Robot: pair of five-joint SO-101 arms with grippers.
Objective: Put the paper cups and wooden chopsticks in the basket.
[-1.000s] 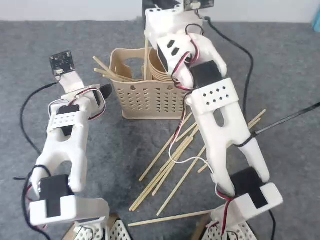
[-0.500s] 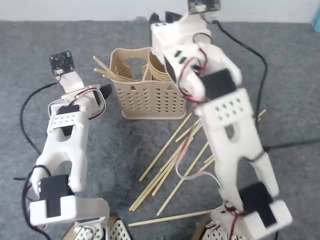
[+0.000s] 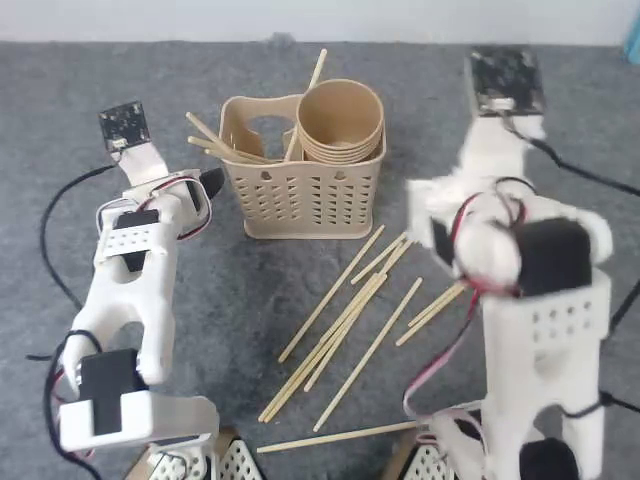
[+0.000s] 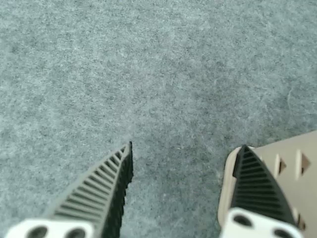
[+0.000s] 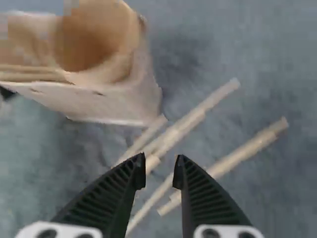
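A beige slotted basket [image 3: 300, 195] stands at the back of the grey carpet. A stack of brown paper cups [image 3: 341, 120] sits in its right half, and several wooden chopsticks [image 3: 225, 145] lean in the left half. One more chopstick [image 3: 315, 72] sticks up behind the cups. Several loose chopsticks [image 3: 345, 315] lie fanned on the carpet in front. My left gripper [image 4: 185, 163] is open and empty beside the basket's left wall [image 4: 292, 168]. My right gripper [image 5: 158, 171] hangs over loose chopsticks [image 5: 198, 119] near the basket [image 5: 99, 94], its jaws a narrow gap apart with nothing between them.
One chopstick [image 3: 340, 436] lies apart near the front edge between the arm bases. The right arm [image 3: 530, 270] stands tall at the right of the pile. Black cables [image 3: 50, 250] run along both sides. Bare carpet lies left of the pile.
The right arm has pulled back from over the basket to the right and towards the front. The cups now show in the basket with a chopstick standing behind them. The left arm has kept still.
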